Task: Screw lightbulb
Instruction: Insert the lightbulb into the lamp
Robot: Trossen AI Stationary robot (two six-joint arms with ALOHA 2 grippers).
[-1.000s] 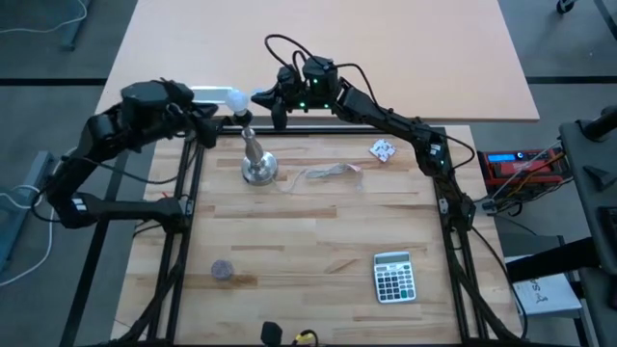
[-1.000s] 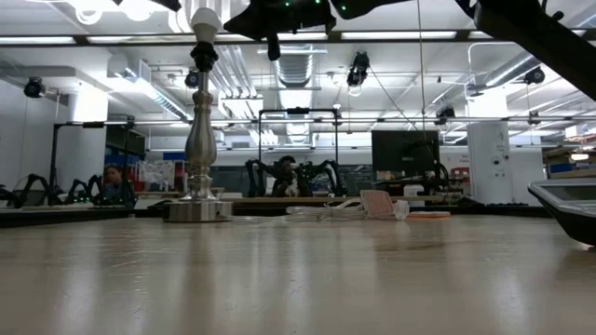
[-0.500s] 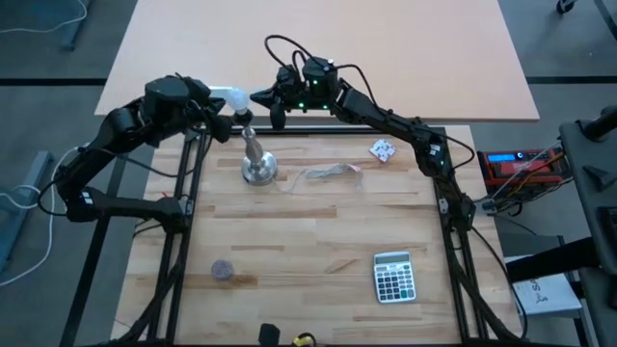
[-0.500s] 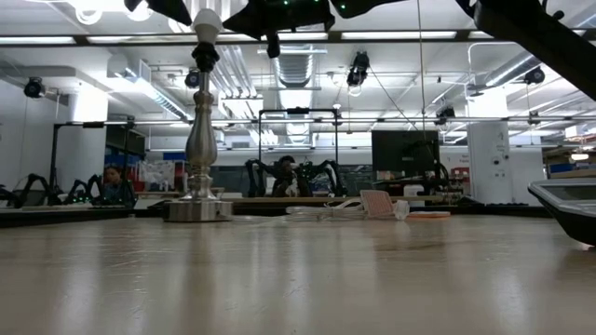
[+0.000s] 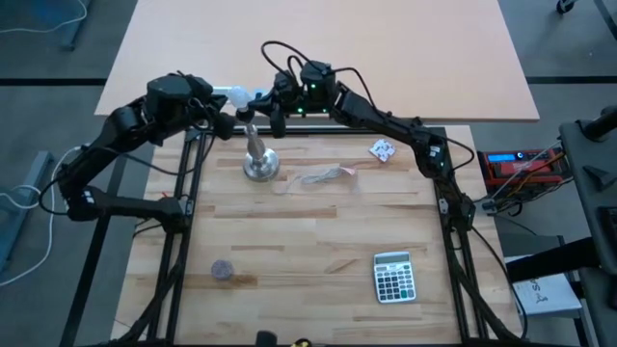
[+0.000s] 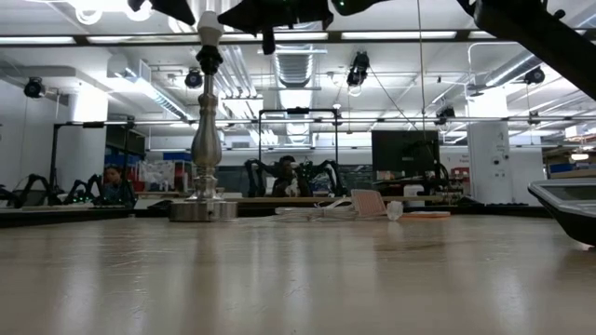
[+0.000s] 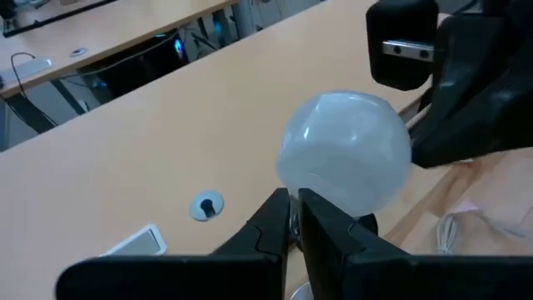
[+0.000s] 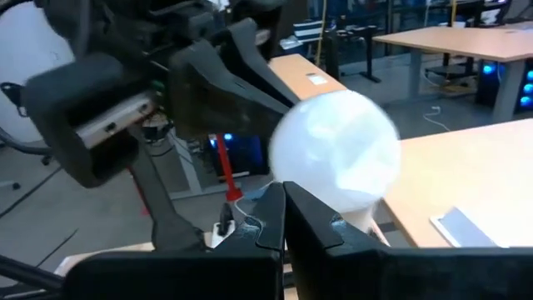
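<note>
Compared with a second ago, the left gripper (image 5: 228, 108) has moved only slightly at the top of the lamp stand (image 5: 257, 160), and the stand itself has shifted slightly. The lightbulb (image 5: 239, 95) sits on top of the stand, at the far left part of the bench (image 5: 318, 241), with the two grippers on opposite sides of it.

No brand, label or writing can be read anywhere; the calculator (image 5: 394, 278) near the bench's right front shows only unreadable keys, and the red device (image 5: 511, 168) off the right edge has a lit display too small to make out.

In the low view the bulb (image 6: 209, 20) stands globe up, its long axis vertical and in line with the stand's stem (image 6: 206, 140). Its screw base is hidden in the socket or behind the fingers.

In the left wrist view the left gripper's fingers (image 7: 273, 218) are nearly closed, their tips just below the globe (image 7: 345, 152); whether they pinch the bulb's neck cannot be told. The right gripper (image 5: 270, 106) reaches in from the other side; in the right wrist view its fingers (image 8: 273, 210) are pressed together, tips just under the globe (image 8: 336, 151), holding nothing visible.

A crumpled paper scrap (image 5: 383, 149) lies right of the stand, a loose cord (image 5: 323, 174) runs from the stand's base, and a small dark disc (image 5: 223, 271) lies near the left front.
</note>
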